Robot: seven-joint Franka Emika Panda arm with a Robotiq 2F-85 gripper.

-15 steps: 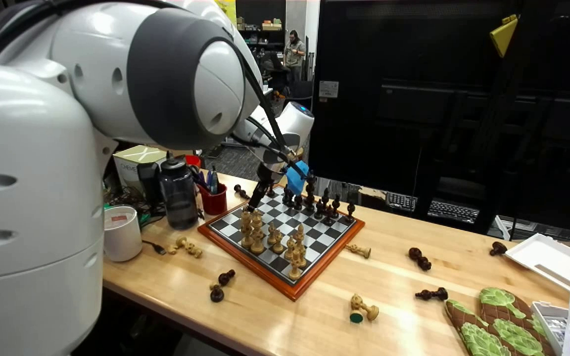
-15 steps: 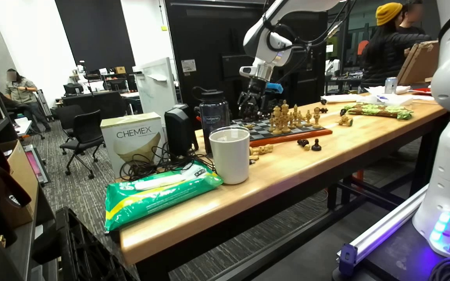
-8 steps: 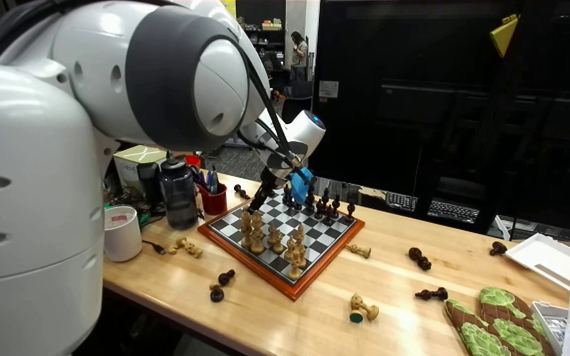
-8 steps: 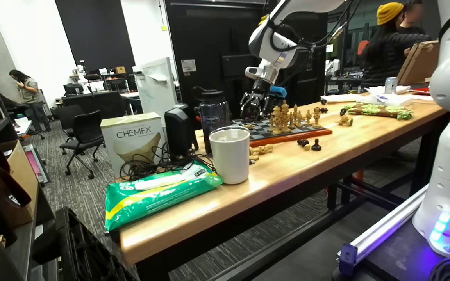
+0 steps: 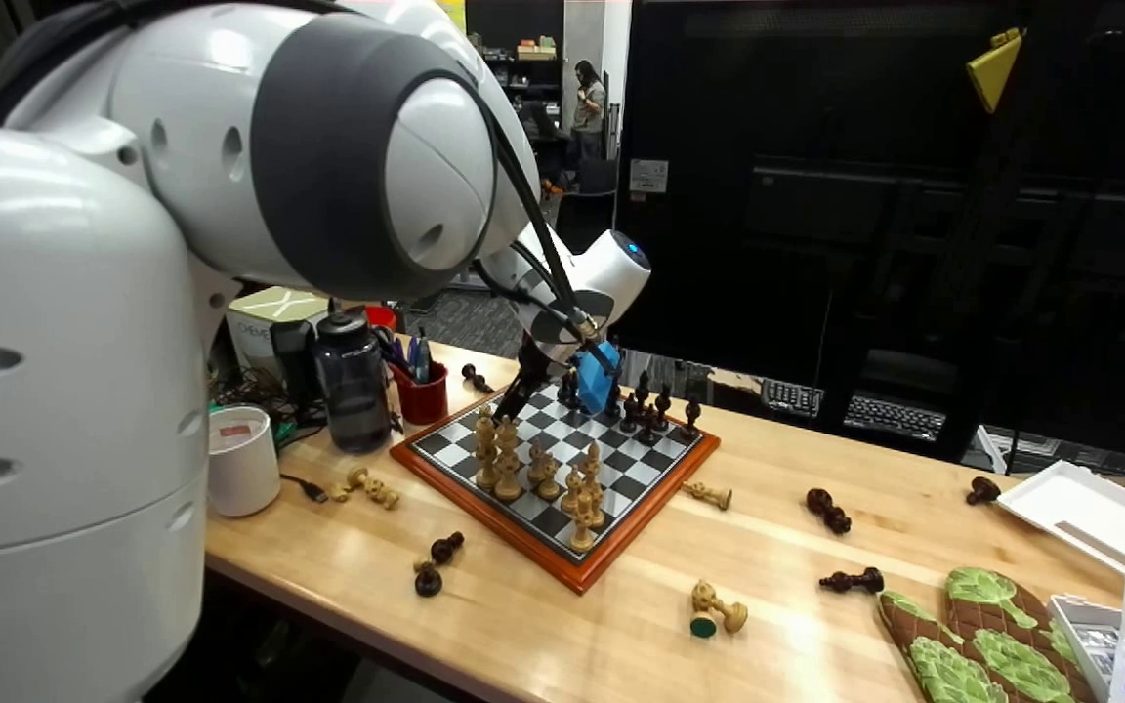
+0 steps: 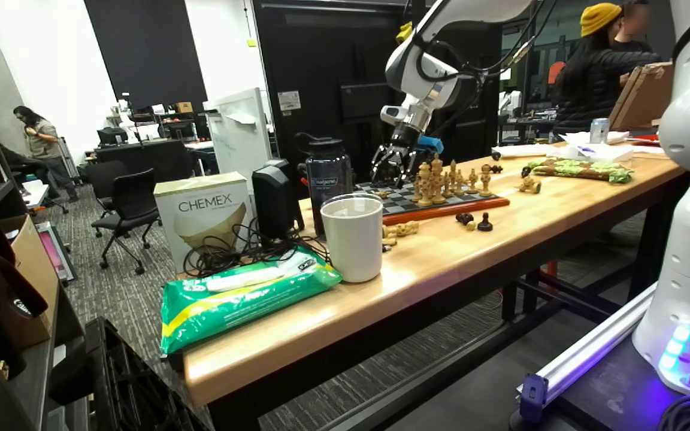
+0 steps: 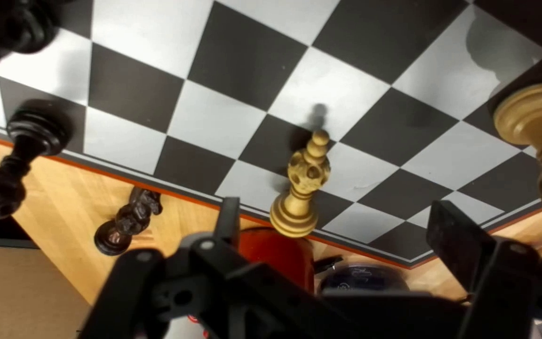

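A wooden table [image 7: 64, 219] carries a chessboard [image 7: 132, 77] in the wrist view, where the gripper [image 7: 334, 212] has its fingers [image 7: 228, 219] spread; in the gap between them shows a pale chess piece [image 7: 301, 181], on its side at the chessboard's edge. In an exterior view, the gripper hangs over the chessboard's left part, dark pieces [image 5: 662, 402] far, light pieces [image 5: 508, 474] near. In an exterior view, a white mug [image 6: 352, 239] stands nearer, left of it.
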